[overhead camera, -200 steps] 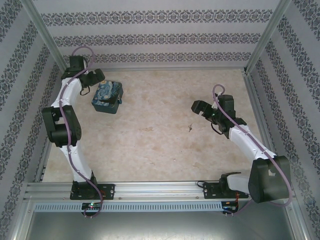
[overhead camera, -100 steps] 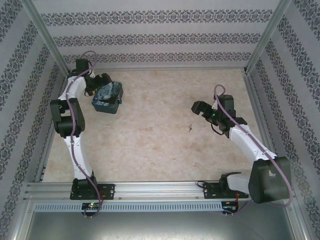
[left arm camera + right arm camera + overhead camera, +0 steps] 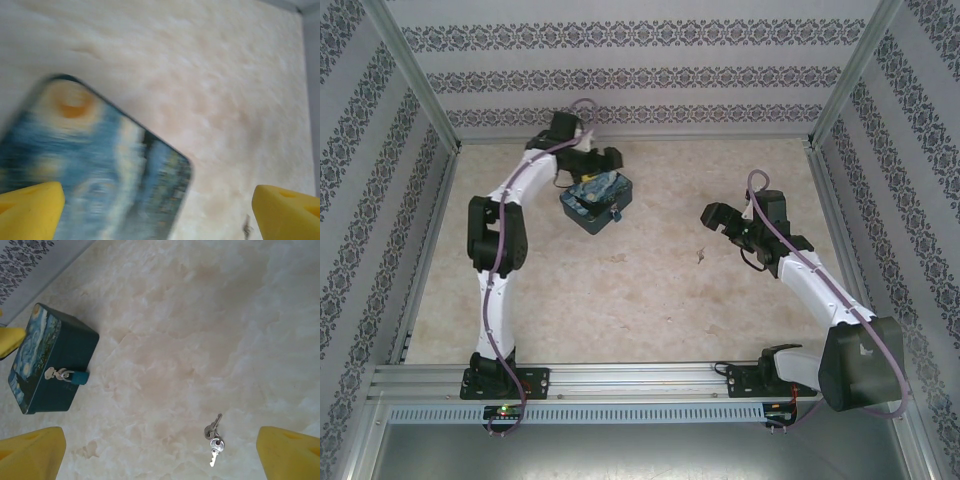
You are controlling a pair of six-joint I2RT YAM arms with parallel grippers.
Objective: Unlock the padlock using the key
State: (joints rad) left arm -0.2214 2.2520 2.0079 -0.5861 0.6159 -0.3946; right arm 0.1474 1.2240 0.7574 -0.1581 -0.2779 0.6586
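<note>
Padlock [image 3: 615,211], seen from the top camera, is a tiny fleck on the side of the swirl-painted box [image 3: 588,196] that faces the middle of the counter [image 3: 620,310], towards the far left. The left gripper [image 3: 600,168] sits at the far edge of that box. The key [image 3: 700,256] is a dark speck out on the open surface, well apart from the box and near the right gripper [image 3: 716,216], which hangs above the counter with nothing in it. By my reading the task is at its opening step: neither the key nor the lock has been taken up.

From the left wrist, the left gripper [image 3: 159,212] stands wide open, its yellow fingertips [image 3: 30,210] far apart, with the blurred box lid [image 3: 100,165] below them on the left side; I cannot tell whether they touch it.

From the right wrist, the right gripper [image 3: 160,457] is spread wide over bare counter. The key [image 3: 214,437] lies flat just ahead of it, apparently one of a pair on a small ring. The padlock [image 3: 77,376] has a blue body hooked to a silver-coloured hasp on the box front [image 3: 60,370], shackle closed. Next, I judge, the right gripper needs a low, narrow pinch on the thin key.
</note>
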